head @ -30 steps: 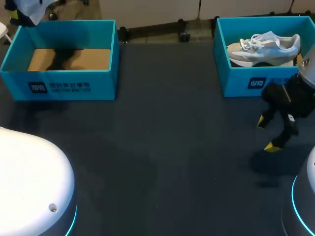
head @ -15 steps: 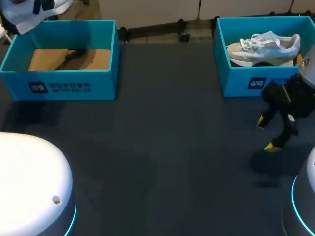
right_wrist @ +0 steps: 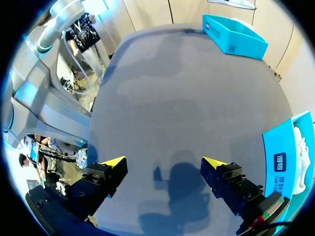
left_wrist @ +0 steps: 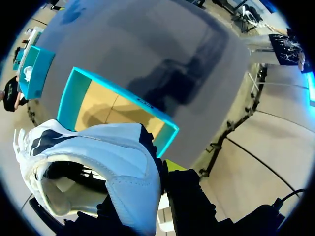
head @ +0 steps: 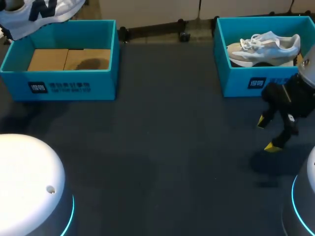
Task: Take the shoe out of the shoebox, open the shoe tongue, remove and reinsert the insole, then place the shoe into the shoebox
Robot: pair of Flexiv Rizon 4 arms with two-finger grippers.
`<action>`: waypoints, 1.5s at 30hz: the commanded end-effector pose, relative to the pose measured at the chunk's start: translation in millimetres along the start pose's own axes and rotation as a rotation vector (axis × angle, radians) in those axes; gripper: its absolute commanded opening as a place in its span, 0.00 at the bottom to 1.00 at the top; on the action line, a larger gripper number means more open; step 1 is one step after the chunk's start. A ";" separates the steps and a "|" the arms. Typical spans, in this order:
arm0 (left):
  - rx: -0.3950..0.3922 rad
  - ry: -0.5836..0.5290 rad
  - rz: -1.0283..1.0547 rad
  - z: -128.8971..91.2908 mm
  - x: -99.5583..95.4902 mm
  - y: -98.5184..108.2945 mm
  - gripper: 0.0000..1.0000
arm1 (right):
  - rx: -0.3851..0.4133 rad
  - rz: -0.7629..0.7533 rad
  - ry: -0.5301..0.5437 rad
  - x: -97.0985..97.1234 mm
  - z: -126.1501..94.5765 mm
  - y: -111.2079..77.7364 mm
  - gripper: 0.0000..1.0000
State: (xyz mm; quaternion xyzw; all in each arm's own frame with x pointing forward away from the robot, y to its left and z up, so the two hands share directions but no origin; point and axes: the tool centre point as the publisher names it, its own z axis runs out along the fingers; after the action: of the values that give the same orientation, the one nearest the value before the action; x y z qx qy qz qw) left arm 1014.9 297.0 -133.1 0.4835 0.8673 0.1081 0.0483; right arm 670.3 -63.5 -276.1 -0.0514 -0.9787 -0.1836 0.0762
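So, left tool is clamped on the white shoe, holding it up over the far-left shoebox. Right tool hangs low over the bench, fingers wide apart, on the near side of the far-right box with another shoe inside. Both box fronts carry dark printed labels.

**Items outside the task: table and second box**
We are viewing a dark grey table that is carrying a second teal box at its far right. This box is standing open with no lid on it, and its front wall is showing a small dark printed label. A pale grey-and-white sneaker is lying inside it, laces showing, and is spanning most of the box's width. A soft dark shadow is falling on the table in front of this box.
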 end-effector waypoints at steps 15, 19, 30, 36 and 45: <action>-0.007 -0.054 0.234 30.1 14.3 35.3 0.00 | 0.003 0.001 0.000 0.0 0.6 0.1 1.00; -0.010 -0.037 0.264 41.3 17.5 38.6 0.00 | 0.003 0.001 0.000 0.0 0.6 0.1 1.00; 0.014 -0.034 0.346 63.5 5.3 51.0 0.00 | 0.003 0.001 0.000 0.0 0.6 0.1 1.00; 0.012 -0.047 0.403 72.3 -1.9 55.2 0.00 | 0.003 0.001 0.000 0.0 0.6 0.1 1.00; -0.046 -0.062 0.471 73.4 -1.3 58.5 0.00 | 0.003 0.001 0.000 0.0 0.6 0.1 1.00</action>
State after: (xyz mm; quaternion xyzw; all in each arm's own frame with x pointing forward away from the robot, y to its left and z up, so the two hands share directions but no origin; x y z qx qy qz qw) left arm 1082.2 336.8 -192.0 0.6738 0.7272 0.1181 0.0566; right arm 670.3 -63.5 -276.1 -0.0513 -0.9787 -0.1836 0.0762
